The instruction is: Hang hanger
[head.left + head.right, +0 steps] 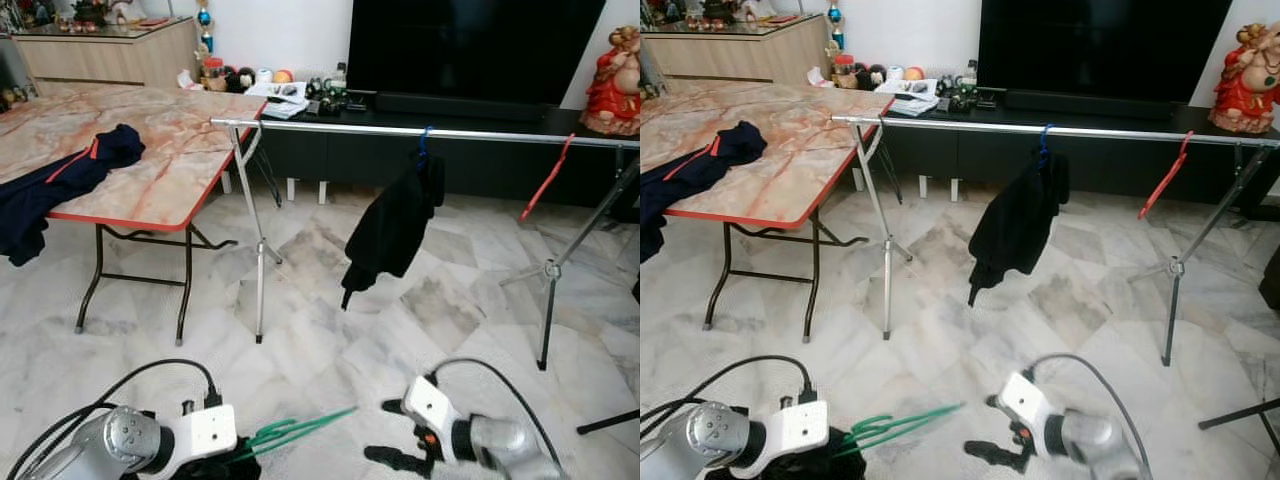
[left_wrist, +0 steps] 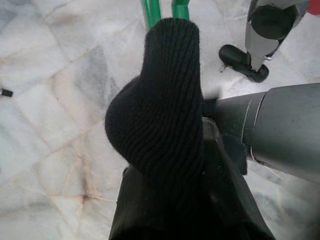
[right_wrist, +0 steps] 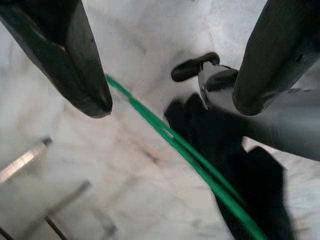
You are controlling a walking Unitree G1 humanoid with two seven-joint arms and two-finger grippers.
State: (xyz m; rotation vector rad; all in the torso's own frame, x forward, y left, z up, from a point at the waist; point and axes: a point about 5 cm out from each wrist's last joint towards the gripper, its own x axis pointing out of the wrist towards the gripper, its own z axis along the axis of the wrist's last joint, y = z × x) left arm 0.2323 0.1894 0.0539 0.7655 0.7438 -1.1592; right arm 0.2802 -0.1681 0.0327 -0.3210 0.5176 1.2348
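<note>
My left tool grasping green hanger with black garment, lower left of frame. Right tool released. Rail upper centre; hanging left.

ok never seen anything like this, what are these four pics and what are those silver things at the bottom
The silver things are the two arms of a humanoid robot; each ends in an end effector with two long black fingers. The two wide pictures come from cameras in its head, looking forward and down. The other two come from cameras on its wrists, looking along the fingers.

The left end effector carries a green hanger with a black knitted garment on it. The right end effector hangs open beside it, holding nothing.

Ahead stands a silver clothes rail. On it hang a black garment on a blue hanger and a bare red hanger. To the robot's left, a folding table holds a dark blue garment.
</note>
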